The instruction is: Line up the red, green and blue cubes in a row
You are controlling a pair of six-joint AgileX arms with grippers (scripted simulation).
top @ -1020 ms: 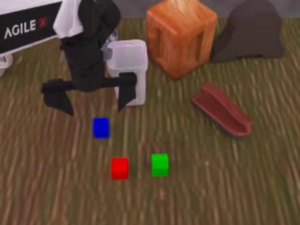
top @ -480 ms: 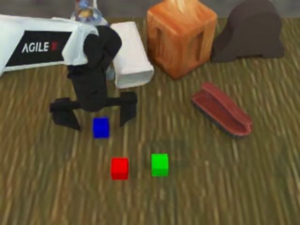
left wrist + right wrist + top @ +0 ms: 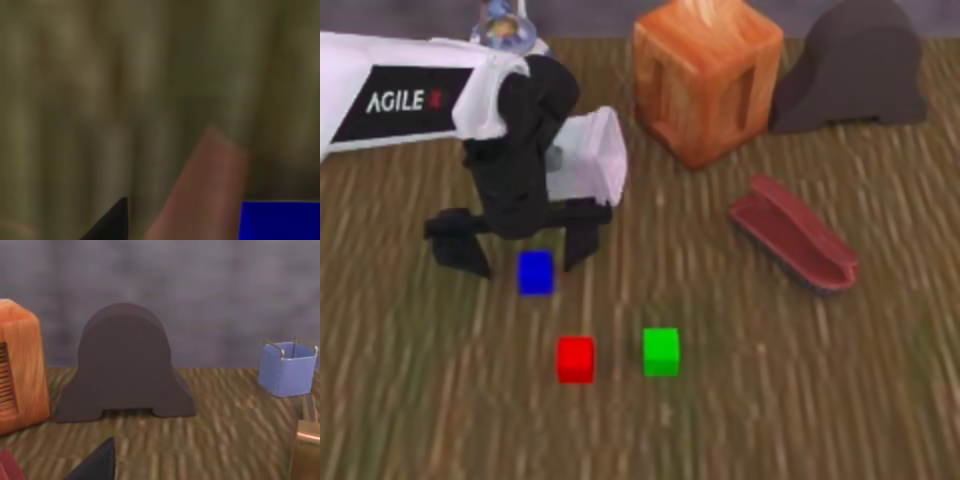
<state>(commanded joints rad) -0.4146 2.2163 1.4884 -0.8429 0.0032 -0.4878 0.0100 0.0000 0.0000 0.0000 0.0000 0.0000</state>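
Left gripper (image 3: 518,245), jaws spread, straddles blue cube (image 3: 535,272) at centre left; arm housing (image 3: 400,95) reads "AGILE X".

Streaky wood-grain table (image 3: 770,400), glossy orange wooden box (image 3: 705,75) — matt plain blue cube (image 3: 535,272).
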